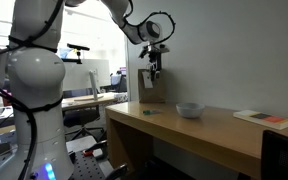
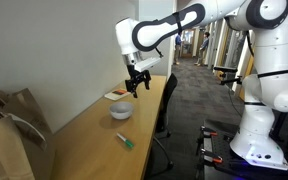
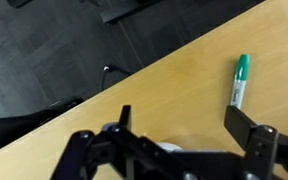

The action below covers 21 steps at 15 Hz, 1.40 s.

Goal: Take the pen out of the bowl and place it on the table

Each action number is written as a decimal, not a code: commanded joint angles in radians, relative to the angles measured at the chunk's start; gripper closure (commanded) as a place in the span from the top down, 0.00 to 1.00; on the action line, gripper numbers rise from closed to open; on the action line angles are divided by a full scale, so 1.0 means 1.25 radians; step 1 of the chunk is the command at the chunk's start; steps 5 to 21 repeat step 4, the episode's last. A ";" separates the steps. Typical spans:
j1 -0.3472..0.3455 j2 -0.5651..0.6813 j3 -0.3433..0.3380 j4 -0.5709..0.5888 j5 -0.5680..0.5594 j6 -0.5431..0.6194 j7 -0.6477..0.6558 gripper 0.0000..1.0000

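Note:
A green and white pen (image 3: pixel 239 80) lies flat on the wooden table (image 3: pixel 184 80), outside the bowl; it also shows in both exterior views (image 1: pixel 151 113) (image 2: pixel 125 140). The small grey bowl (image 1: pixel 189 110) (image 2: pixel 121 111) stands upright on the table a short way from the pen. My gripper (image 1: pixel 154 62) (image 2: pixel 134 85) hangs in the air well above the table, roughly over the bowl and pen. In the wrist view its fingers (image 3: pixel 184 125) are spread wide with nothing between them.
A brown paper bag (image 1: pixel 152 88) (image 2: pixel 9 130) stands against the wall at one end of the table. A flat book or pad (image 1: pixel 264 118) (image 2: pixel 117 95) lies at the other end. The table's long edge borders open floor and an office chair (image 2: pixel 164 110).

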<state>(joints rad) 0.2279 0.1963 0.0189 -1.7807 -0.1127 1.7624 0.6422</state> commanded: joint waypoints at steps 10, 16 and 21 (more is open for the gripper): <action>-0.020 -0.007 0.017 -0.013 -0.010 -0.029 -0.050 1.00; -0.020 -0.007 0.017 -0.013 -0.010 -0.029 -0.050 1.00; -0.020 -0.007 0.017 -0.013 -0.010 -0.029 -0.050 1.00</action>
